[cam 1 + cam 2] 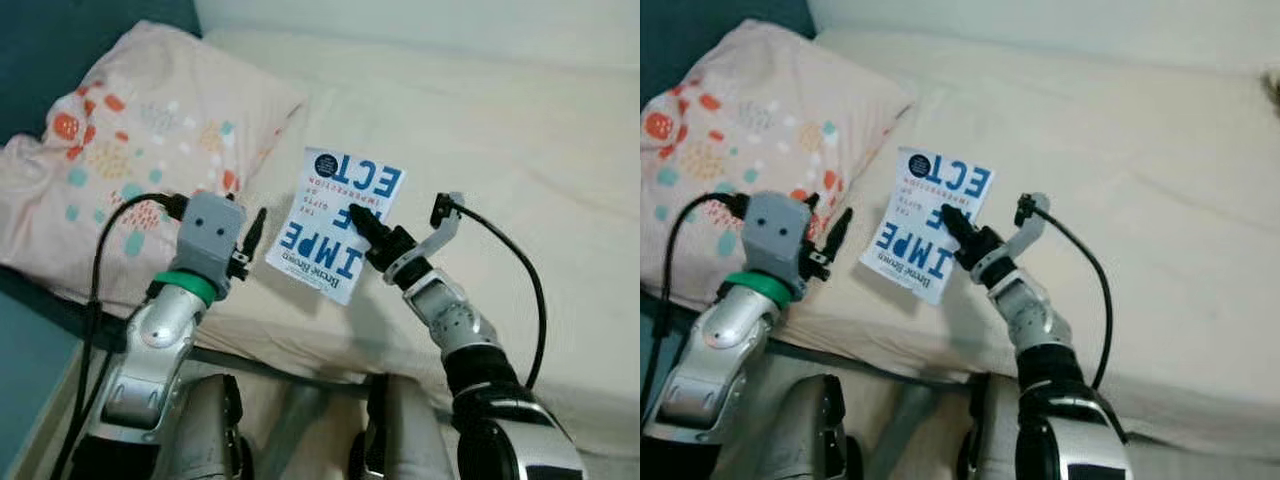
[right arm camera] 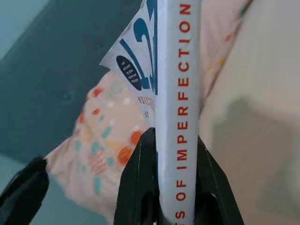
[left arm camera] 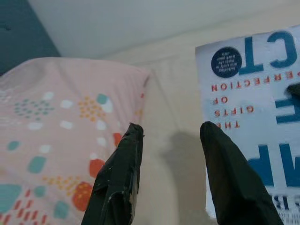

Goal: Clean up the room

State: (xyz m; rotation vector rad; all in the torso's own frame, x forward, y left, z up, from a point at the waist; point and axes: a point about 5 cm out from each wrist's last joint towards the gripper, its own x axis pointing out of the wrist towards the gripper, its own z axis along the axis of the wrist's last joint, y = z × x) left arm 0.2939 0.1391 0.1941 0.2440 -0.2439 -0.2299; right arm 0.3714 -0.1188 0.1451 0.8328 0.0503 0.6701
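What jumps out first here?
The white book with big blue lettering, lifted above the cream bed and pinched by its spine in the right hand. Next, the patterned pink pillow at the robot's left, with the open left hand beside it.

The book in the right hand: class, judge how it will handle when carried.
The book looks like a thin paperback, so probably light and slightly bendy. The right hand pinches it at the spine, so its covers may fan open. Its glossy-looking cover could slip if the grip loosens.
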